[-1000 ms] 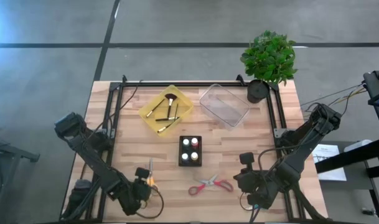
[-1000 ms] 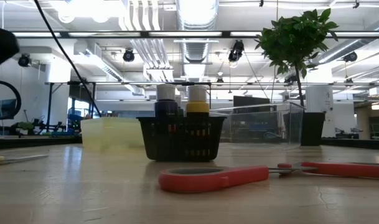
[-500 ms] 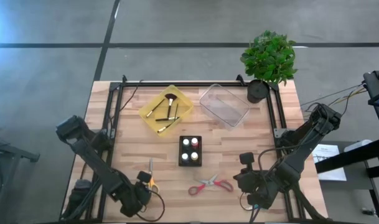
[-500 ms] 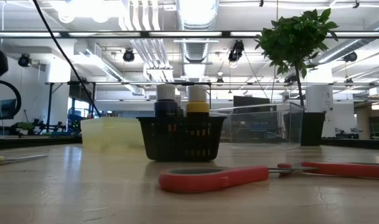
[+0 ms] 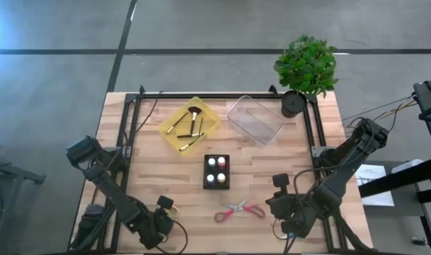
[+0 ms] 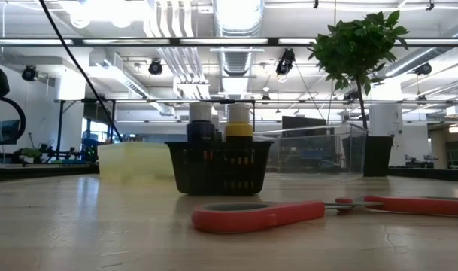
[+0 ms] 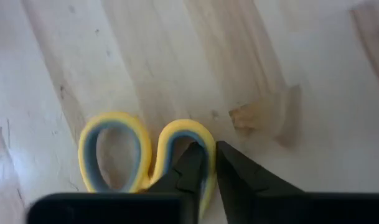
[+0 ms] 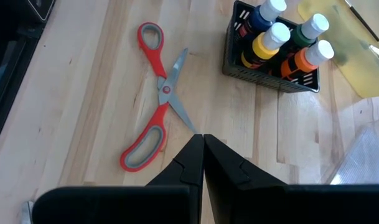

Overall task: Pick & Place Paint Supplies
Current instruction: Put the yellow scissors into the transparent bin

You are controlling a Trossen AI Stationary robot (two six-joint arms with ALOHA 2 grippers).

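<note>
- Left gripper (image 7: 211, 163): fingers pinched on one loop of the yellow scissors (image 7: 142, 155), at the worktop's (image 5: 272, 166) near left edge.
- Step judged: grasp made; next calls for a lift and carry toward the yellow tray (image 5: 189, 124).
- Red scissors (image 8: 158, 99) lie near-centre.
- Right gripper (image 8: 203, 152): fingers closed, empty, waiting near right.

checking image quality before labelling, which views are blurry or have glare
Left wrist view: soft all over, the yellow scissors and the left claw on its handle both blurred. Low view: ceiling lights blow out, and the near red scissors are slightly out of focus. High view: pale glare in its top left corner. Right wrist view: sharp, evenly lit paint bottles.
</note>
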